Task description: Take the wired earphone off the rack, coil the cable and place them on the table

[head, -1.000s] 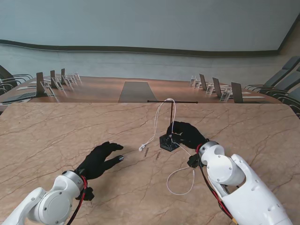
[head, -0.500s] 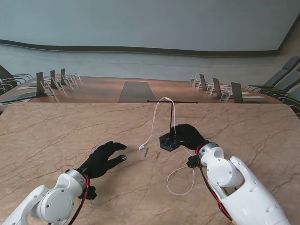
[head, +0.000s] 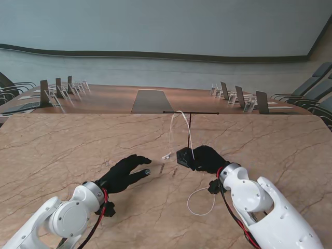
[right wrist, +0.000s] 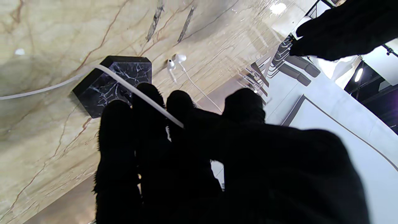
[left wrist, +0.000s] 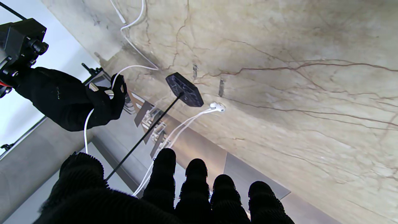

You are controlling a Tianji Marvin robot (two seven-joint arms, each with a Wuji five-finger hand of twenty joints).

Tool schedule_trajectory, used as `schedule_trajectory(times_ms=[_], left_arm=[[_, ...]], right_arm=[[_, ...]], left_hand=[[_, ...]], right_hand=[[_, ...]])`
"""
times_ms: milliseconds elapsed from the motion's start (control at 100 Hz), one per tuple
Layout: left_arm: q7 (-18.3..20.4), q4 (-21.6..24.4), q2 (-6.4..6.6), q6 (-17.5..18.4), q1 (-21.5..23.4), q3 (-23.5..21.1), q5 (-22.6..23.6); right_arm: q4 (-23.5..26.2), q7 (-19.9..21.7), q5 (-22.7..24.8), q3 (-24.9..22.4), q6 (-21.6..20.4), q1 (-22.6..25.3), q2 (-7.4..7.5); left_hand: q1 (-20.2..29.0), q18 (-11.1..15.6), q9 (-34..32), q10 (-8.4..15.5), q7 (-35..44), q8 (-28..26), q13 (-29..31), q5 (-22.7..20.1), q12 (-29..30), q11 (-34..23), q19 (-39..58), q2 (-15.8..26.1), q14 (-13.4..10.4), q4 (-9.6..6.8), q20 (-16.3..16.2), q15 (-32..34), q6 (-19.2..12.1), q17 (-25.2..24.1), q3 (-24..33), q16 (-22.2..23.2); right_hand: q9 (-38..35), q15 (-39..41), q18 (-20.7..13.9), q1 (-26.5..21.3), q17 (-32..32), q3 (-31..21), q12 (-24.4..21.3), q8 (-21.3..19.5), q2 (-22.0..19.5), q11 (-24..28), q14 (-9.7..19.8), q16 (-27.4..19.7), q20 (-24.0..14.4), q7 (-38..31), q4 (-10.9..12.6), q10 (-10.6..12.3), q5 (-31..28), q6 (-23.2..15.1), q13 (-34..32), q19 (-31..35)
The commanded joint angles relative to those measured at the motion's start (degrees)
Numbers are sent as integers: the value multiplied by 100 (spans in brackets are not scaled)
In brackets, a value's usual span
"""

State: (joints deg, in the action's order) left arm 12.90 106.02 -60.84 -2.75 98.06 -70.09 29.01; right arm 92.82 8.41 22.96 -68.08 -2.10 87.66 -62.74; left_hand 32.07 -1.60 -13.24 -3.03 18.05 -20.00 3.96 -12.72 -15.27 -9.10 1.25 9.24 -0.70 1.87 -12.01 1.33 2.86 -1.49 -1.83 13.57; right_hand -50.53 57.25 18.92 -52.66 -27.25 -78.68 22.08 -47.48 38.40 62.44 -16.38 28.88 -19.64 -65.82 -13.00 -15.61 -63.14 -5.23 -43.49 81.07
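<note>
The main risk you faced was the rack (head: 190, 136) tipping — the cable (head: 173, 127) was still draped over its thin crossbar, and your right hand (head: 207, 158) had fingers closed on the strand just beside the black base (head: 185, 157). A sideways pull from there could have dragged the light stand over rather than slid the wire free. The right wrist view showed the cable (right wrist: 140, 93) running across the fingers (right wrist: 149, 102) and over the base (right wrist: 115, 79), so it could also have snagged on a corner of that block. A second worry was slip: the strand was thin and smooth against a bulky glove, and whether it was truly pinched or only laid across the fingers, I could not tell for certain.

Your left hand (head: 126, 174) was open, fingers spread, holding nothing, near the buds but not touching them. Reaching in late could have let the buds swing and tangle.

The earphone looked like this: white, thin wire rising from the table over the crossbar, coming down on the left side to the two buds (head: 166, 155), which hung at or just on the tabletop — the left wrist view put them (left wrist: 218, 106) right at the surface. The other end passed your right hand and lay in a loose loop (head: 201, 201) on the table (head: 62, 145) nearer to me, not yet coiled
</note>
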Motion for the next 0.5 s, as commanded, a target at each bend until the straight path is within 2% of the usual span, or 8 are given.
schedule_trajectory(times_ms=[0, 70, 150, 200, 280, 310, 390, 490], left_arm=[[36, -7, -26, -32, -45, 74, -52], [40, -44, -28, -63, -135, 167, -84], [131, -69, -18, -137, -241, 272, -157], [82, -125, -34, -132, -315, 357, -212], [-13, -207, -62, -130, -436, 492, -294], [-15, -229, -65, -134, -483, 539, -323], [-34, -294, -78, -153, -612, 673, -376], [-21, -371, -87, -200, -782, 825, -443]], right_arm=[[121, 66, 37, -8, -40, 114, 21], [194, 147, 61, -43, -53, 179, 45], [263, 227, 97, -83, -71, 247, 69], [295, 264, 110, -106, -73, 284, 80], [349, 333, 131, -152, -71, 349, 99], [362, 345, 137, -166, -75, 370, 103], [405, 345, 165, -194, -65, 435, 107], [446, 365, 314, -225, -57, 503, 126]], left_hand=[[17, 37, -142, -14, -104, -9, -144, -74, -26, -38, 43, -110, 36, -1, -103, 67, -93, -44, 17, 203], [84, -61, -244, -65, -91, -11, -119, -113, -55, -51, 194, -87, 199, 8, -328, 197, -110, -93, 14, 488], [121, -71, -320, -103, -97, -10, -5, -88, -96, -91, 254, -31, 241, 8, -445, 268, -127, -103, 19, 582], [186, -106, -396, -161, -48, -43, 88, -121, -197, -142, 353, -25, 322, 13, -624, 372, -107, -127, 13, 694], [252, -191, -432, -264, 31, -100, 332, -161, -336, -175, 557, -7, 524, 21, -1027, 617, -105, -187, 3, 947], [245, -223, -273, -279, 68, -146, 307, -125, -416, -176, 661, 7, 546, 19, -1335, 660, -129, -237, 3, 1075], [265, -300, -338, -386, 178, -296, 398, -189, -683, -315, 788, -11, 679, 20, -1845, 903, -108, -286, 4, 1399], [295, -316, -295, -429, 277, -465, 387, -148, -1149, -554, 825, 25, 763, 23, -2183, 1240, -115, -280, 3, 1824]], right_hand=[[-172, 334, 2, -371, -62, -361, 153, -191, 314, 341, -246, 90, 142, -396, -255, -179, -247, -178, -318, 421], [-174, 427, -7, -375, -59, -357, 198, -261, 307, 412, -262, 82, 151, -445, -250, -187, -233, -220, -328, 518], [-174, 505, -21, -374, -57, -354, 248, -304, 298, 474, -269, 85, 144, -470, -240, -197, -180, -262, -340, 601], [-173, 533, -22, -375, -44, -356, 260, -318, 299, 489, -275, 81, 145, -483, -231, -216, -179, -265, -340, 628], [-178, 570, -19, -374, -39, -360, 280, -331, 300, 515, -279, 75, 145, -485, -223, -224, -146, -281, -346, 662], [-176, 582, -24, -374, -47, -360, 284, -337, 298, 521, -275, 69, 148, -491, -218, -223, -141, -285, -351, 675], [-162, 585, -1, -380, -20, -373, 285, -337, 312, 522, -303, 47, 167, -484, -209, -262, -126, -240, -323, 672], [-173, 608, -4, -376, -57, -380, 285, -333, 315, 538, -285, 29, 179, -469, -202, -249, -89, -264, -352, 690]])
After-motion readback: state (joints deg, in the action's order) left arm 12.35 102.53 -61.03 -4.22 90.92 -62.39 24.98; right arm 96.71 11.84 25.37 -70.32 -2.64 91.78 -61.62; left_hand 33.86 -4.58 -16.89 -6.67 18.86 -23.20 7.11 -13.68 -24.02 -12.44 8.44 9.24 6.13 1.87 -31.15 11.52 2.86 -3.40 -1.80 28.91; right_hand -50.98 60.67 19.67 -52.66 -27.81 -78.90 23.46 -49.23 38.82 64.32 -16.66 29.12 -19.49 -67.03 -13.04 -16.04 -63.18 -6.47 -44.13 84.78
